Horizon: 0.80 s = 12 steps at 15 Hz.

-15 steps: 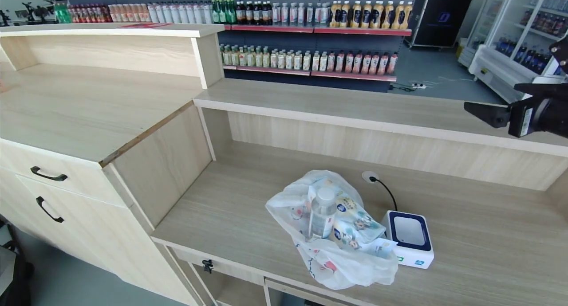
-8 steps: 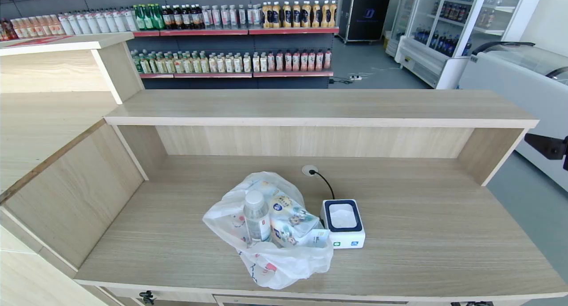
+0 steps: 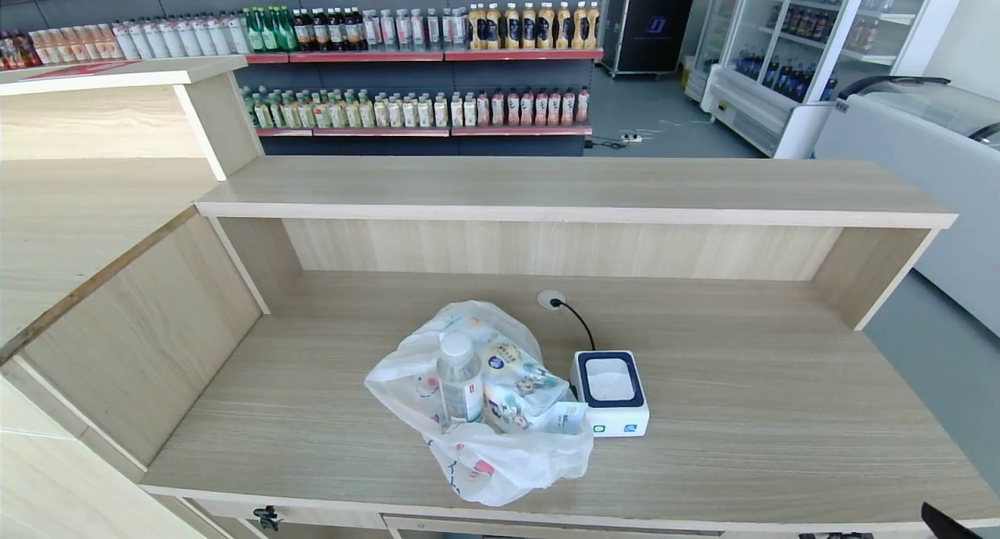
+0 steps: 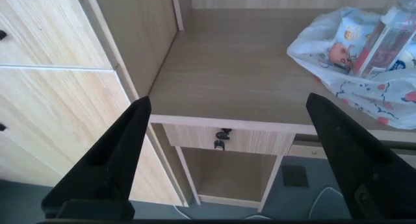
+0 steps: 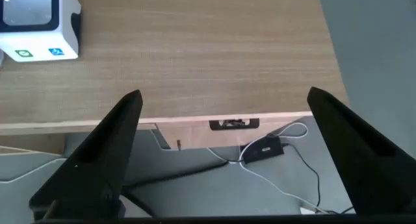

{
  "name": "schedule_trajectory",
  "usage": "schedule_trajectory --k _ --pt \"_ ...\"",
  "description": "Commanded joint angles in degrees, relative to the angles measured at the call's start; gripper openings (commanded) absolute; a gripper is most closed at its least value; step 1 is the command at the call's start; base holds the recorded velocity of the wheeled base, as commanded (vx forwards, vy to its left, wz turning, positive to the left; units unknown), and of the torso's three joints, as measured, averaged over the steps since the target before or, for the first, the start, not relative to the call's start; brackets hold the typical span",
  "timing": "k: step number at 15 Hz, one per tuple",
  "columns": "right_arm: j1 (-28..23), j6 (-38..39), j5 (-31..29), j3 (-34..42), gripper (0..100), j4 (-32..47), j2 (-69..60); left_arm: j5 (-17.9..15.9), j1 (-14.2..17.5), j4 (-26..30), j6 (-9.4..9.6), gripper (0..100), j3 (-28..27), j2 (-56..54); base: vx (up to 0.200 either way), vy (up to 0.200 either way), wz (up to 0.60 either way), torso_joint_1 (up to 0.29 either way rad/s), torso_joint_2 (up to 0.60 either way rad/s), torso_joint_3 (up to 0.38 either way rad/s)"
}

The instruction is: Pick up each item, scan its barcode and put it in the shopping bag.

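The view has swung to face the counter (image 3: 781, 414). Left gripper (image 4: 225, 100) and right gripper (image 5: 224, 93) gape empty. The bottle (image 3: 459, 379) sits in the bag (image 3: 500, 465), scanner (image 3: 610, 390) at its three o'clock. Bagging looks done; only retreat remains.

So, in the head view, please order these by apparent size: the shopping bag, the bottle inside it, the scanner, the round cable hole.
1. shopping bag, clearly largest
2. scanner
3. bottle, narrower than the scanner, though its base is hidden in the bag
4. round cable hole, smallest
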Motion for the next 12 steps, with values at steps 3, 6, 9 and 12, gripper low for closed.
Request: schedule_trajectory --k 3,6,9,12 --pt "5.7 2.9 -2.0 3.0 100 17.3 -37.9 0.0 0.1 0.0 0.06 100 0.0 0.0 0.0 0.0 0.0 0.0 0.0 0.0" --pt "5.6 2.7 -2.0 3.0 100 17.3 -38.7 0.0 0.0 0.0 -0.02 100 0.0 0.0 0.0 0.0 0.0 0.0 0.0 0.0" --pt "5.6 2.8 -2.0 3.0 100 17.3 -38.7 0.0 0.1 0.0 -0.02 100 0.0 0.0 0.0 0.0 0.0 0.0 0.0 0.0" --pt "5.6 2.8 -2.0 3.0 100 17.3 -38.7 0.0 0.1 0.0 -0.02 100 0.0 0.0 0.0 0.0 0.0 0.0 0.0 0.0"
